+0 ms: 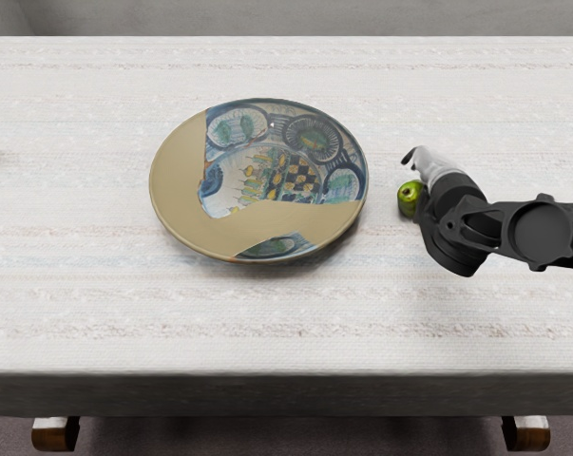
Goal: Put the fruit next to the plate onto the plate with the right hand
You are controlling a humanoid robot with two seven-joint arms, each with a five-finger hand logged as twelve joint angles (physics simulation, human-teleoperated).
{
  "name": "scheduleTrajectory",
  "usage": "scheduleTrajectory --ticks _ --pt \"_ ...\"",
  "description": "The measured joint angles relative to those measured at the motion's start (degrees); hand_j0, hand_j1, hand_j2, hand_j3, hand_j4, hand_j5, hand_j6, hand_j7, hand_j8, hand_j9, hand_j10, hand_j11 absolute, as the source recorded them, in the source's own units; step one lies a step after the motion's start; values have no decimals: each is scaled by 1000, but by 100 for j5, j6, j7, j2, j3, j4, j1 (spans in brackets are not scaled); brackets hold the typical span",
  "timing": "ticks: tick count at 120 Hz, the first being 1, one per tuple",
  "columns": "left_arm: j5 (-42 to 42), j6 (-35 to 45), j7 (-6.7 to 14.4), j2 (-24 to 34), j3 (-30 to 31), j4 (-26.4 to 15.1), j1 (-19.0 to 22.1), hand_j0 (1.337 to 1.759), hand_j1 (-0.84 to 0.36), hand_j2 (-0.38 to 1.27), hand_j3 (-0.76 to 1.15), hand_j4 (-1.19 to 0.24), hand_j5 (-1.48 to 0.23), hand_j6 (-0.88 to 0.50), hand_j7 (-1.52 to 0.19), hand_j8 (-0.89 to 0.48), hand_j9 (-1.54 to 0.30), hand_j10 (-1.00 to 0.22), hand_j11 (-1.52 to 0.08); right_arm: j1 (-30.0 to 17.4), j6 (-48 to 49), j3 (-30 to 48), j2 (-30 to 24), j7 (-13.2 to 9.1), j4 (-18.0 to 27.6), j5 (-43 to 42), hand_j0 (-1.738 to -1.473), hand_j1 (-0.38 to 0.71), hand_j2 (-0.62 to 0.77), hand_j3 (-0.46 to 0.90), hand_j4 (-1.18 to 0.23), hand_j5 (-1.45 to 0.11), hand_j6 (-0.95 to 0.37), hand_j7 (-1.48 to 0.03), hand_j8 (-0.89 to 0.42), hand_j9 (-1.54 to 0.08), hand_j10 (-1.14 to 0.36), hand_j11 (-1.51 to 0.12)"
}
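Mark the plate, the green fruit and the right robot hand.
plate (pixel 181 185), head view, on its bare tan left part.
green fruit (pixel 410 197), head view, on its visible middle.
right robot hand (pixel 454 220), head view, on the hand's dark middle.

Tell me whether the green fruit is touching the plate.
Apart. The head view shows a strip of bare table between the green fruit and the right rim of the plate.

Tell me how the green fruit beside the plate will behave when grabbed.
The green fruit looks round, so a nudge would probably roll it across the table. Small beside the right hand, it is likely light. Its smooth skin may slip.
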Motion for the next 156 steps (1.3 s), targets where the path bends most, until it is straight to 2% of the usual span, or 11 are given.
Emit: scheduleTrajectory --ticks 87,122,156 --pt "1 0 0 0 0 0 0 1658 348 0 0 -1 -1 -1 -1 -1 -1 -1 -1 -47 20 -52 148 -1 -132 6 -1658 120 -55 0 -393 -512 -394 -510 -394 -511 -393 -511" --pt "2 0 0 0 0 0 0 1658 348 0 0 -1 -1 -1 -1 -1 -1 -1 -1 -47 32 -48 185 -6 -164 12 -1657 152 -13 0 -442 -575 -443 -573 -354 -575 -442 -573" --pt "1 0 0 0 1 0 0 1658 348 0 0 -1 -1 -1 -1 -1 -1 -1 -1 -73 32 -52 189 -4 -167 -23 -1656 173 37 -1 -508 -614 -444 -635 -330 -624 -414 -637"
